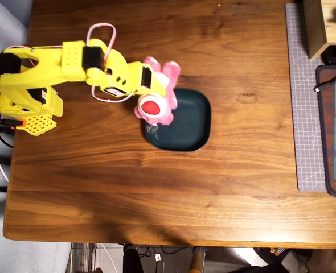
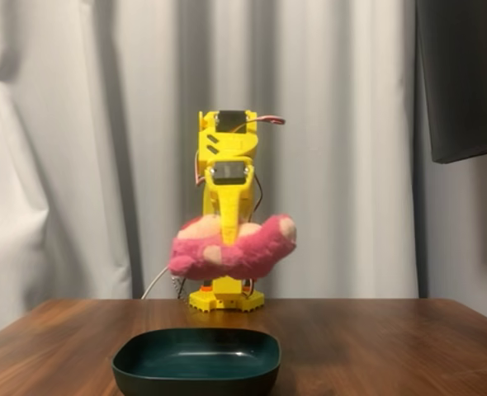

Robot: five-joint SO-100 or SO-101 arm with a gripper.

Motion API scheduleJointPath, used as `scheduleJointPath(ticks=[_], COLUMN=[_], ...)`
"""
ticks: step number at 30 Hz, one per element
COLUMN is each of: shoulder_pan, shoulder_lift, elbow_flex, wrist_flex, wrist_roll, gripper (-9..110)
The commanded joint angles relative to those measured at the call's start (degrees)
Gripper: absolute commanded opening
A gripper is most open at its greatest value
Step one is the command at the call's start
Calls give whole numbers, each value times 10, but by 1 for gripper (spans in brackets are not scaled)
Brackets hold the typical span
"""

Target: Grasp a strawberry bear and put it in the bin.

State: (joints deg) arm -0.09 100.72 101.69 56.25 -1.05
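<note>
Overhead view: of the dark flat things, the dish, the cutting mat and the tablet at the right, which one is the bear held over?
The teal dish: the strawberry bear, clamped in the gripper, overlaps its left rim.

In the overhead view the light is warm and even, and the wooden table (image 1: 156,187) is bright in the middle with a soft glare near the bin (image 1: 193,122). The far edge is darker. My arm (image 1: 48,71) gives only a weak shadow, and the picture is sharp. The fixed view is dimmer and a little grainy. The curtain (image 2: 87,148) behind me shows soft vertical shadows in the folds. The strawberry bear (image 2: 235,247) looks slightly blurred, and the bin (image 2: 196,371) has a gentle shine inside.
</note>
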Motion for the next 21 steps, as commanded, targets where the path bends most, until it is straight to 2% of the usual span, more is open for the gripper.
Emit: scheduleJointPath(ticks=[1,7,16,21], shoulder_pan=[-11,-41,-44,-42], shoulder_lift=[31,1,-10,-10], elbow_flex=[-4,-13,7,40], wrist_flex=[-37,-121,-155,-171], wrist_roll=[4,-4,-6,-6], gripper=[1,2,2,7])
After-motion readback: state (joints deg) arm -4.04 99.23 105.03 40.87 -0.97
